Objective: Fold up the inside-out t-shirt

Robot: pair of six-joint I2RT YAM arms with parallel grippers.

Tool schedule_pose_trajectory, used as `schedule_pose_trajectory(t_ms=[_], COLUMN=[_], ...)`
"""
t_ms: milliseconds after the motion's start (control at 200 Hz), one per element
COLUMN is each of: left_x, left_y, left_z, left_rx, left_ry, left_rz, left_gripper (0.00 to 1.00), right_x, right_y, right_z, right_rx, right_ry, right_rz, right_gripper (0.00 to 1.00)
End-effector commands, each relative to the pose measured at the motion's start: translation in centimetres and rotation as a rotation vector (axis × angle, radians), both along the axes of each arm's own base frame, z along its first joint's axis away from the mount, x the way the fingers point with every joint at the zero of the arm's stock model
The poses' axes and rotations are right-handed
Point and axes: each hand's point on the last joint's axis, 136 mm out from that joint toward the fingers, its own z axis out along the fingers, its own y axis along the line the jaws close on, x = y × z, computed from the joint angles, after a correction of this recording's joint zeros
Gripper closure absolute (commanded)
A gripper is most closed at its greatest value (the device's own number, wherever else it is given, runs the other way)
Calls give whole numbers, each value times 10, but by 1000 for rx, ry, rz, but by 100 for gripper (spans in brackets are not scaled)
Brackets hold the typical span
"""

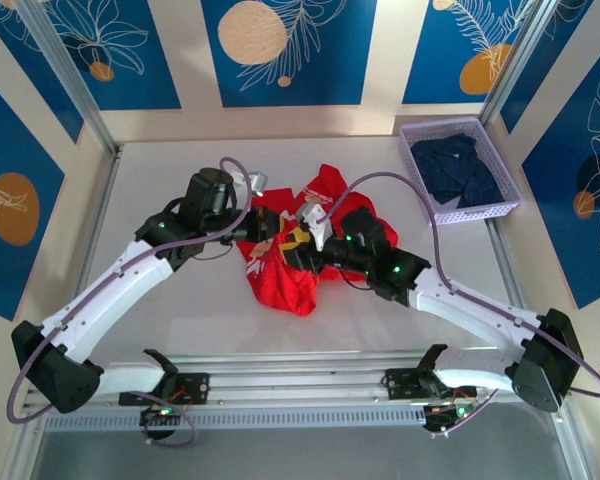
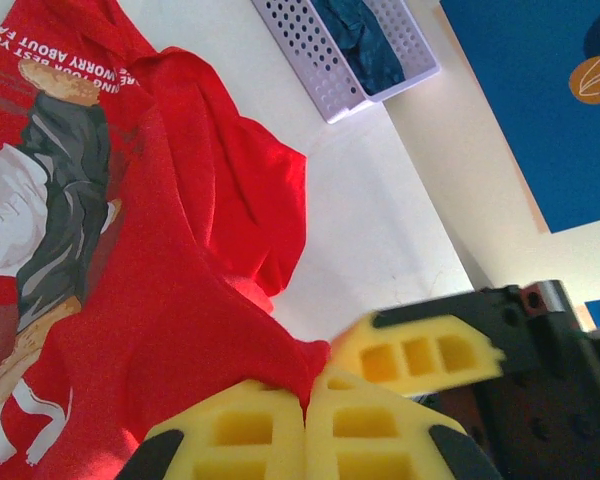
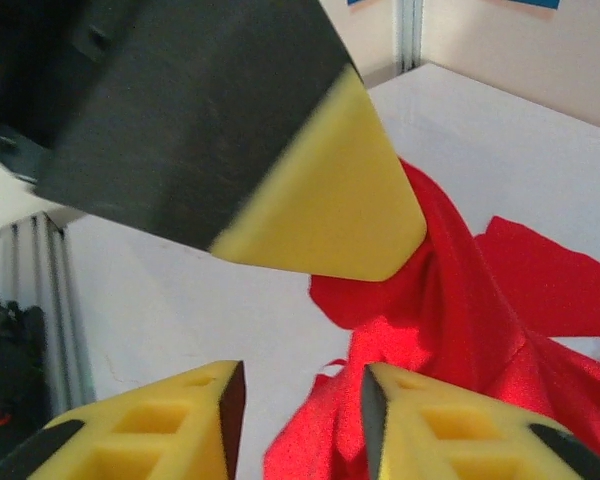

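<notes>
- T-shirt [image 1: 280, 278] lies in a crumpled red heap in the middle of the table [image 1: 160, 165].
- Left gripper [image 2: 305, 400] is pinched tight on a bit of its cloth.
- Right gripper [image 3: 302, 390] sits just beside it, with its fingers apart.
- No neat fold shows yet, so nearly all the folding looks left to do.
</notes>
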Motion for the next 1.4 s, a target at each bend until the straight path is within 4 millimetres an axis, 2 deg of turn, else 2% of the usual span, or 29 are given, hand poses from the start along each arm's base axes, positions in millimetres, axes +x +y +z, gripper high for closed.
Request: schedule_pose_trajectory(t_ms=[0, 120, 305, 365, 465, 515, 695, 775, 865, 960, 1045, 1190, 1280, 1395], left_x=[-1, -2, -1, -1, -1, 0, 5, 9, 11, 10, 1, -13, -10, -6], left_y=[-2, -2, -3, -4, -3, -2, 5, 12, 23, 34, 30, 7, -4, -20], left_z=[3, 2, -1, -1, -2, -1, 3, 7, 10, 3, -12, -38, -50, -51], left_rx=[-34, -34, -31, -30, -26, -24, -2, 9, 30, 54, 17, 11, 56, 45], left_ry=[4, 7, 16, 16, 16, 10, -22, -54, -103, -151, -169, -183, -202, -223], left_rz=[-15, -16, -19, -20, -15, -12, 23, 53, 91, 123, 78, -42, -84, -140], left_gripper=[100, 100, 100, 100, 100, 100, 100, 87, 65, 54, 49, 48, 48, 48], right_x=[17, 27, 32, 33, 32, 32, 25, 22, 22, 27, 32, 36, 39, 41], right_y=[5, 7, 8, 8, 5, 3, -6, -11, -18, -27, -33, -39, -43, -47], right_z=[14, 17, 25, 26, 23, 20, 11, 12, 16, 22, 29, 39, 43, 43], right_rx=[-3, 0, 17, 19, 6, -3, -18, 1, 49, 117, 184, 266, 300, 323], right_ry=[-73, -91, -108, -109, -104, -98, -54, -8, 67, 169, 257, 382, 442, 490], right_rz=[-43, -74, -90, -94, -98, -100, -93, -86, -90, -103, -107, -91, -78, -80], right_gripper=[59, 58, 60, 67, 91, 98, 100, 100, 100, 100, 100, 100, 100, 100])
